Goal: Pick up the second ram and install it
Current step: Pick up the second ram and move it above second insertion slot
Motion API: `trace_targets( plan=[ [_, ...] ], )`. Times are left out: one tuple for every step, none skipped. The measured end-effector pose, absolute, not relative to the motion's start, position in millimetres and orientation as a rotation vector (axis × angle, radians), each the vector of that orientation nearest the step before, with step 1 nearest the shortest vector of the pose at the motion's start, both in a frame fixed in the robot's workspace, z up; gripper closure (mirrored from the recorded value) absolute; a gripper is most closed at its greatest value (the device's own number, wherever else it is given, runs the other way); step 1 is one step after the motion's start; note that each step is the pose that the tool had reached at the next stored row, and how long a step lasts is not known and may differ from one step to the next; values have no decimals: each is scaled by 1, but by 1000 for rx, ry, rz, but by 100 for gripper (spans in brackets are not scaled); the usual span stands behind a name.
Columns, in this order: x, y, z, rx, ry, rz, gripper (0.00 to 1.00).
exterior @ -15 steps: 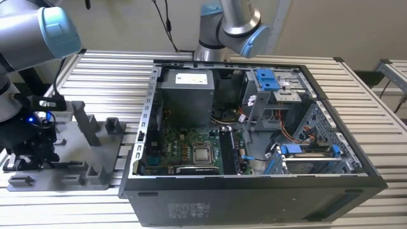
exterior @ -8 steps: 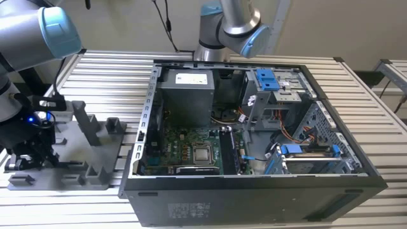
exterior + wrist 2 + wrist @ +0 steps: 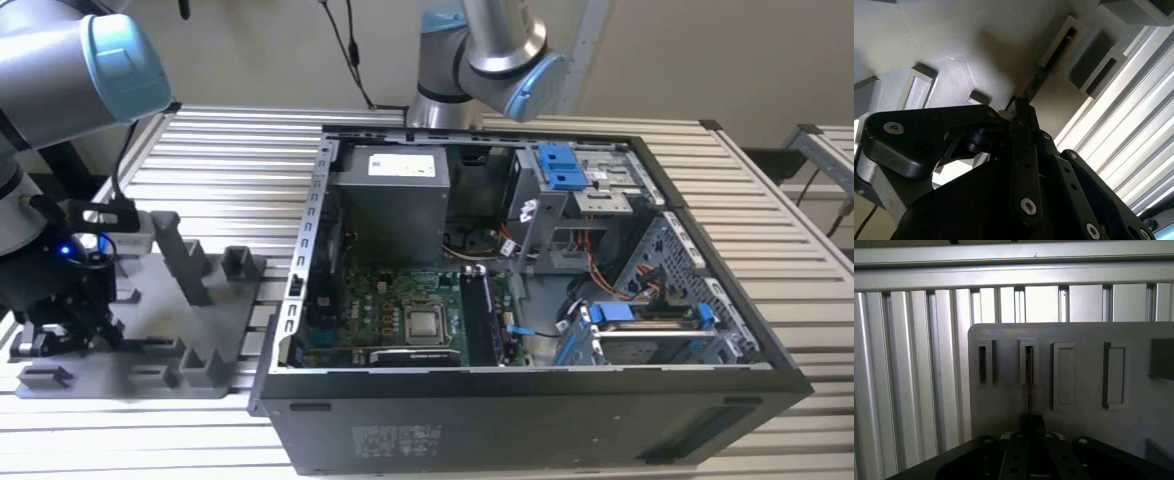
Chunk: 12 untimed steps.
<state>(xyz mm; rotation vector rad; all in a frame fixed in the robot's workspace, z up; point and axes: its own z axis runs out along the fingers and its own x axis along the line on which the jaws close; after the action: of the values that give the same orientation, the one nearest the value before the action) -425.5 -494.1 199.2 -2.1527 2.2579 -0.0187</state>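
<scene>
The second ram (image 3: 1029,385) shows edge-on as a thin dark strip. It runs from a narrow slot of the grey tray (image 3: 1004,410) to my gripper (image 3: 1030,421), whose fingers are shut on its near end. In the second wrist view the ram (image 3: 1038,80) runs the same way from the gripper (image 3: 1016,107) toward a raised slot on the tray (image 3: 954,40). In the exterior view my gripper (image 3: 64,335) hangs low over the near corner of the tray (image 3: 200,300), at that view's left.
An open computer case (image 3: 534,420) lies right of the tray, its motherboard (image 3: 387,310) and blue drive clips (image 3: 561,165) exposed. Another arm (image 3: 481,60) stands behind the case. Upright posts (image 3: 180,255) rise from the tray. Everything rests on a slatted aluminium table (image 3: 227,150).
</scene>
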Motion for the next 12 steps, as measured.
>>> trace_targets(
  plan=[
    [-426,-494,199,-2153,2258,-19,86],
    [-426,-494,199,-2153,2258,-19,86],
    [-426,-494,199,-2153,2258,-19,86],
    [-426,-494,199,-2153,2258,-19,86],
    [-426,-494,200,-2153,2258,-19,86],
    [-426,-494,201,-2153,2258,-19,86],
    [-426,-494,202,-2153,2258,-19,86],
    [-426,-494,203,-2153,2258,-19,86],
    [-426,-494,204,-2153,2258,-19,86],
    [-426,-494,205,-2153,2258,-19,86],
    [-426,-494,207,-2153,2258,-19,86],
    [-426,-494,208,-2153,2258,-19,86]
  ],
)
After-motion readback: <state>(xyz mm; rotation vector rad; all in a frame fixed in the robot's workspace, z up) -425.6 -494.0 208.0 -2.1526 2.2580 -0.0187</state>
